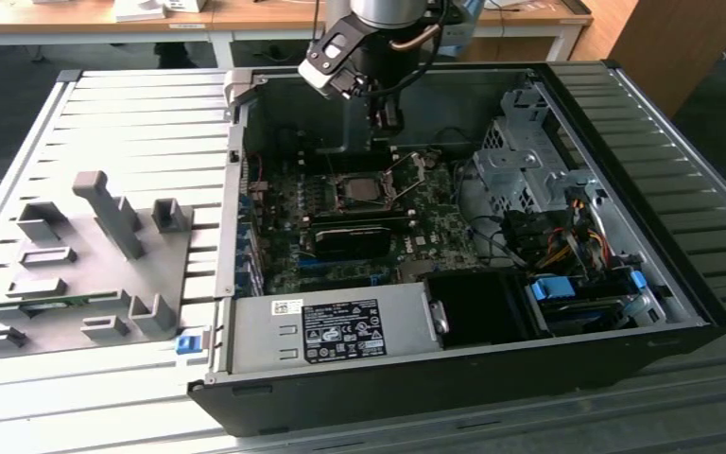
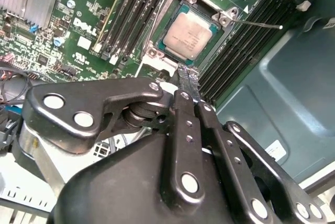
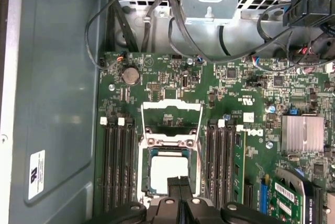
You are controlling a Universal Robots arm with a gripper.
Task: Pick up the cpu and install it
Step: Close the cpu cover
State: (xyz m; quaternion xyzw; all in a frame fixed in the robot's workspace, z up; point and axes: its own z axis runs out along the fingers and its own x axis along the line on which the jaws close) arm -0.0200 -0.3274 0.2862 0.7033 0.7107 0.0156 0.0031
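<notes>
The cpu (image 2: 189,35) is a silvery square chip lying flat inside the open socket (image 2: 157,51) on the green motherboard; in the first wrist view the cpu (image 3: 168,167) appears pale, inside the socket's metal frame (image 3: 171,143). My gripper (image 2: 188,77) hangs a little above the socket's edge with its two thin fingers pressed together and nothing between them. In the first wrist view the gripper (image 3: 179,182) overlaps the chip's near edge. In the exterior view the gripper (image 1: 388,118) is inside the computer case, above and behind the socket (image 1: 366,191).
The open black computer case (image 1: 665,284) lies on a slatted table. Black memory slots (image 3: 118,166) flank the socket on both sides. A finned heatsink (image 3: 302,132), cables (image 3: 157,14) and a drive cage (image 1: 527,161) are nearby. A grey tray (image 1: 73,274) with fixtures sits at the exterior view's left.
</notes>
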